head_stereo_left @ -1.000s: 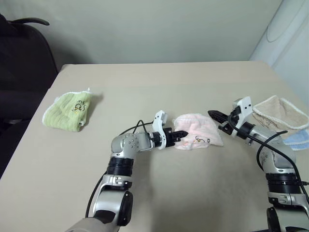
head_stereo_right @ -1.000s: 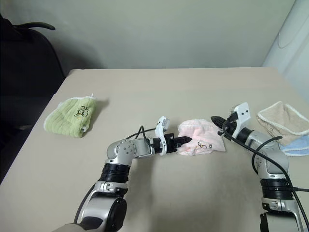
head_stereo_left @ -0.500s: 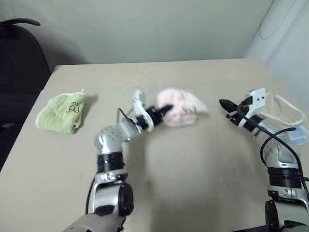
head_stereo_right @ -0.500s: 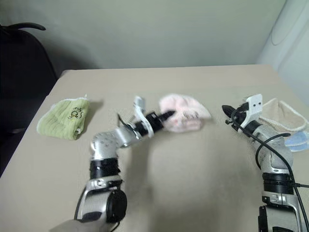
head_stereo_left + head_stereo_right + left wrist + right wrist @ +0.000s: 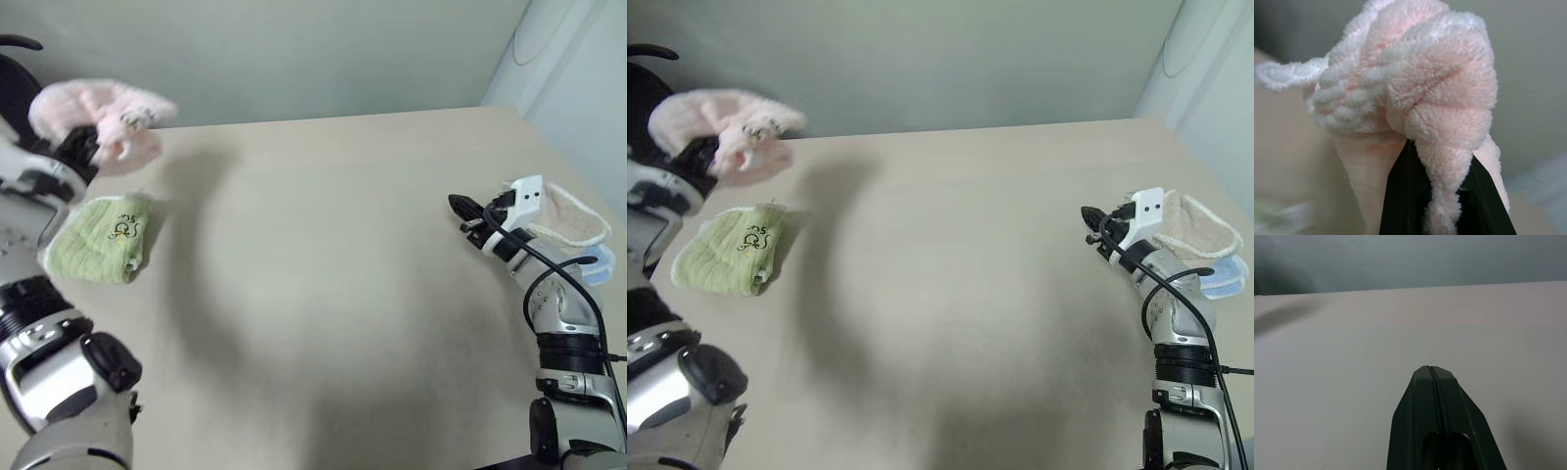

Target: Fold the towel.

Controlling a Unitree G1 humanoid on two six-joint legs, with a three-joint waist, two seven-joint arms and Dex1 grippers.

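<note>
Pink terry towel [image 5: 98, 117] is up in the air at far left, bunched and clamped in the left gripper [image 5: 1442, 161], above the green towel [image 5: 98, 240]; right gripper [image 5: 458, 206] pinched closed, empty, over the table [image 5: 323, 245]

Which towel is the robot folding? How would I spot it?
Look at the table's left end, above the green towel. The towel hangs bunched in the left pincer, off the table. It is the fluffy pale pink one.
</note>
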